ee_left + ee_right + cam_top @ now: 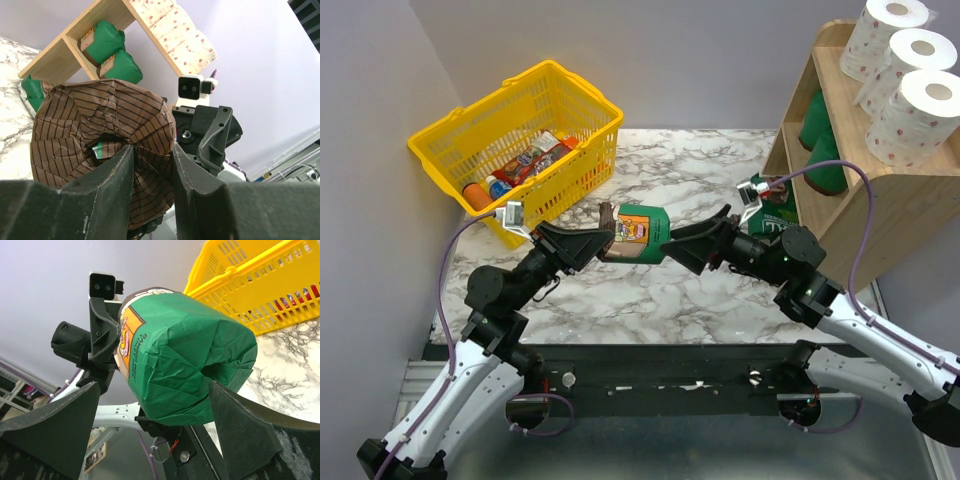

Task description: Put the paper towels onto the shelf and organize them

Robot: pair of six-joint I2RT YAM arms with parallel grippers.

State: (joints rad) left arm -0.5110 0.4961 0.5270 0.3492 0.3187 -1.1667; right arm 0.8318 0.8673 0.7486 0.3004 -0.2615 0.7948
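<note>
A green paper towel roll (638, 232) with a dark brown end is held above the table's middle. My left gripper (604, 241) is shut on its brown striped end (100, 140), pinching the paper fold. My right gripper (682, 246) is open, its jaws either side of the roll's green end (180, 355) without closing on it. The wooden shelf (880, 195) stands at the far right. Three white dotted rolls (912, 62) lie on its top. Two green rolls (820, 150) sit in its upper tier. Another green roll (772, 208) lies on the table beside it.
A yellow basket (520, 130) with packaged goods stands at the back left, also in the right wrist view (260, 285). Grey walls close the left and back. The marble table (700, 170) runs between basket and shelf.
</note>
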